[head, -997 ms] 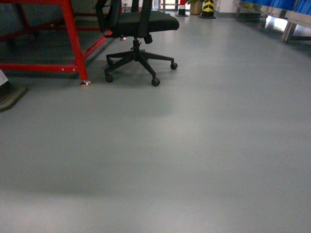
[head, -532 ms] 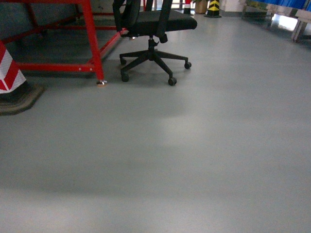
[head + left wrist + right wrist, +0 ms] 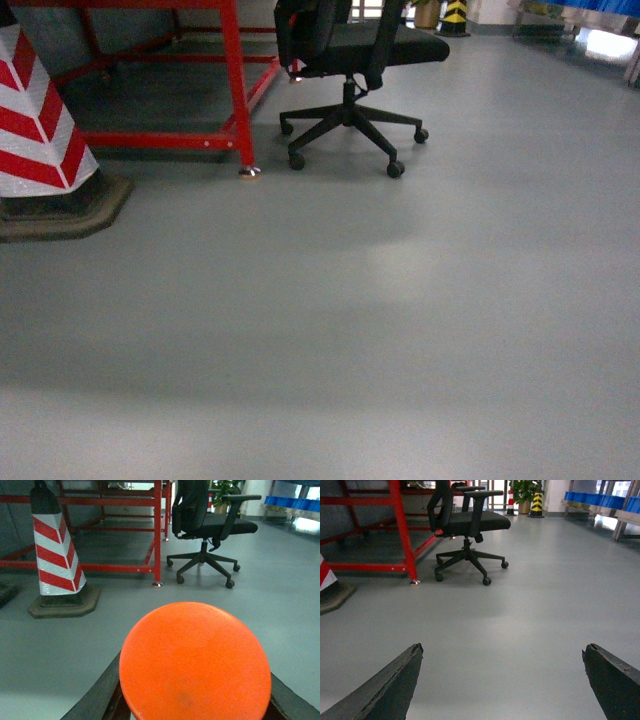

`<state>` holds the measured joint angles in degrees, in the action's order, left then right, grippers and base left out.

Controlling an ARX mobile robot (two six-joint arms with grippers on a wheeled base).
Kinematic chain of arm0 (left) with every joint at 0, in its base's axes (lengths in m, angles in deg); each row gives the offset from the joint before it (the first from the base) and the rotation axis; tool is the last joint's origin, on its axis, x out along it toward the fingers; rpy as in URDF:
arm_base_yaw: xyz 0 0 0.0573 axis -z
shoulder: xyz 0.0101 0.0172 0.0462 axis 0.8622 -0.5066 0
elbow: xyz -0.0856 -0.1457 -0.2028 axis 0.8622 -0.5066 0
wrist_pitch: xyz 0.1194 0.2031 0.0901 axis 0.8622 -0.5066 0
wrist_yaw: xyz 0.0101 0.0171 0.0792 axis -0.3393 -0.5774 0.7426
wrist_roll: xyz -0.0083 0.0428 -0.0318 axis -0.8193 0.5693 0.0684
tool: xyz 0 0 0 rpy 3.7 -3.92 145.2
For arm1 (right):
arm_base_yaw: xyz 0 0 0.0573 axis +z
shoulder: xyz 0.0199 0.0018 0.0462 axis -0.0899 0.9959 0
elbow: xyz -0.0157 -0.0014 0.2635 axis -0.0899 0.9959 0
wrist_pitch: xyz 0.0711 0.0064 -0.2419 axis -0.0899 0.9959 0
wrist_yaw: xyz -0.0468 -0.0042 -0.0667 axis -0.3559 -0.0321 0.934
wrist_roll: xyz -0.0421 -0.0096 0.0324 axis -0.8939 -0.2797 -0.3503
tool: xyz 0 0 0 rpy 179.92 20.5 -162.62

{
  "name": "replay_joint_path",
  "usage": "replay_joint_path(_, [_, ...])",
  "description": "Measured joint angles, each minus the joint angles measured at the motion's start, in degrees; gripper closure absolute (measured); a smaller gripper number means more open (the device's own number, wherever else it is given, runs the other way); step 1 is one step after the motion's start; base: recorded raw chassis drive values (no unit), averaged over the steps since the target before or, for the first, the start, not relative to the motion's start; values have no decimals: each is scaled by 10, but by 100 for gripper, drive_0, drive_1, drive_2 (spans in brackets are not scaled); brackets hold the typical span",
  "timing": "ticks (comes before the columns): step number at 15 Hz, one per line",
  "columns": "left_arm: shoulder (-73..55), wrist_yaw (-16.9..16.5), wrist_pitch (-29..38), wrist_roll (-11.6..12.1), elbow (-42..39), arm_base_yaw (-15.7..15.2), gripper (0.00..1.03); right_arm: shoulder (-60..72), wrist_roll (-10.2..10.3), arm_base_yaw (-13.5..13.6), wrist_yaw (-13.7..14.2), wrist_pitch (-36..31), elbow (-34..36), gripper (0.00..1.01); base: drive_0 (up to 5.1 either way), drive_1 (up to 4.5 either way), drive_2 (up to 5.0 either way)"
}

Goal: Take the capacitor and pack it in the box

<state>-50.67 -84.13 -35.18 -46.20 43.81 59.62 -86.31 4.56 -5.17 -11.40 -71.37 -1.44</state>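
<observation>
A flat, round orange disc, the capacitor [image 3: 195, 665], fills the lower middle of the left wrist view. My left gripper [image 3: 195, 695] is shut on it, and one dark finger [image 3: 97, 702] shows at each side of the disc. In the right wrist view my right gripper [image 3: 502, 650] is open, its two dark fingertips [image 3: 412, 655] wide apart over bare grey floor with nothing between them. The box is out of view in all three views. Neither gripper shows in the head view.
A red-and-white striped cone [image 3: 35, 120] on a dark base stands at the left. Beside it is a red metal frame [image 3: 235, 90], then a black wheeled office chair [image 3: 350, 60]. Blue bins [image 3: 600, 500] sit on racks far right. Grey floor [image 3: 380, 330] lies ahead.
The head view has swung left: the chair and the red frame slid to the right in the picture, and the striped cone has come further into view at the left.
</observation>
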Motion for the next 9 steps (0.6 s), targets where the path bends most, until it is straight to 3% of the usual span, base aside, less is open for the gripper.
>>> replay_joint_path(9, [0, 0, -1, 0, 0, 0, 59, 0, 0, 0, 0, -1, 0, 3, -502, 234, 234])
